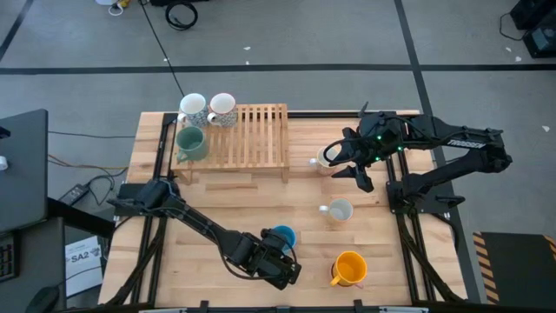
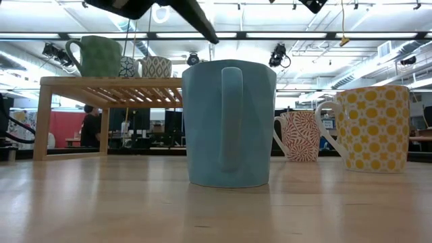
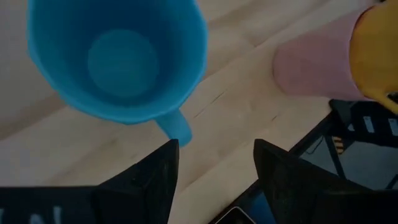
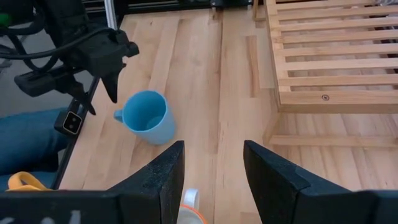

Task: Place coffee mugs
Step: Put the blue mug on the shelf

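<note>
Hovering low over the near edge of the wooden tabletop [image 1: 234, 204], the left gripper [image 1: 276, 263] has its fingers spread and empty, with the plain blue ceramic mug [image 1: 283, 236] standing upright just in front of them, handle turned toward the gripper. The wrist view shows that handle sitting just ahead of one fingertip, not between the two. To take the mug cleanly, I would judge it best to square the fingers on the handle or the rim wall, close only once the ceramic sits between them, then lift straight up so the mug does not scrape the nearby orange-yellow patterned mug [image 1: 348, 269].

The right gripper [image 1: 353, 163] hangs over the far right of the tabletop above a white mug, fingers parted and holding nothing. A small cream mug [image 1: 339, 210] stands apart between the two arms. Three mugs already sit on the slatted wooden rack [image 1: 252, 135]: a green one [image 1: 191, 143] and two white patterned ones [image 1: 193, 108] [image 1: 222, 109].

The low view cuts off the left arm near its top edge, and the blue mug blocks much behind it. A pink-patterned mug [image 2: 300, 136] shows there, but I cannot match it surely to the overhead picture. Fewer mugs are visible than the task may involve.
</note>
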Available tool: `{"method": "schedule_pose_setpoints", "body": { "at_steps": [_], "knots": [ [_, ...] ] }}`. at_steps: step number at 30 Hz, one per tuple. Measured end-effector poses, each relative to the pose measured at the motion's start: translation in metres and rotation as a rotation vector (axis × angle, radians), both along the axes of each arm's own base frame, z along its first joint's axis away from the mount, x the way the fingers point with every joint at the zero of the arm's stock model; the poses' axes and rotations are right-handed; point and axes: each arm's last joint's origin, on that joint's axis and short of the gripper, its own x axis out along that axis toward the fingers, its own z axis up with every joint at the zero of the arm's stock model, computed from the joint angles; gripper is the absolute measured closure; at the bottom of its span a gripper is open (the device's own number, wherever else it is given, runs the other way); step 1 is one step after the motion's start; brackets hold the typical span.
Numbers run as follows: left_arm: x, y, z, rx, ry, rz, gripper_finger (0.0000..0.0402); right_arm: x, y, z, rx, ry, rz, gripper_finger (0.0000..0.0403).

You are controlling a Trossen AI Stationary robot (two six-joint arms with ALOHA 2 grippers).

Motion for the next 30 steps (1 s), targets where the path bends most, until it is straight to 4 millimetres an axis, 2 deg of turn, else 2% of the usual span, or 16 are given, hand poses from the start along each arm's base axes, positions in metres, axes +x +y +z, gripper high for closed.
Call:
{"method": "schedule_pose_setpoints", "body": {
  "at_steps": [10, 19, 30],
  "knots": [
    [0.005, 0.001, -0.018, -0.045, 0.062, 0.052, 0.0189, 0.0, 0.0, 0.0, -0.002, 0.001, -0.001, 0.0233],
    [0.013, 0.004, -0.033, -0.018, 0.079, 0.08, 0.0189, 0.0, 0.0, 0.0, -0.005, 0.001, -0.006, 0.0233],
    [0.0, 0.014, -0.037, 0.028, 0.241, 0.101, 0.0189, 0.0, 0.0, 0.0, -0.004, 0.001, -0.005, 0.0233]
  ]
}}
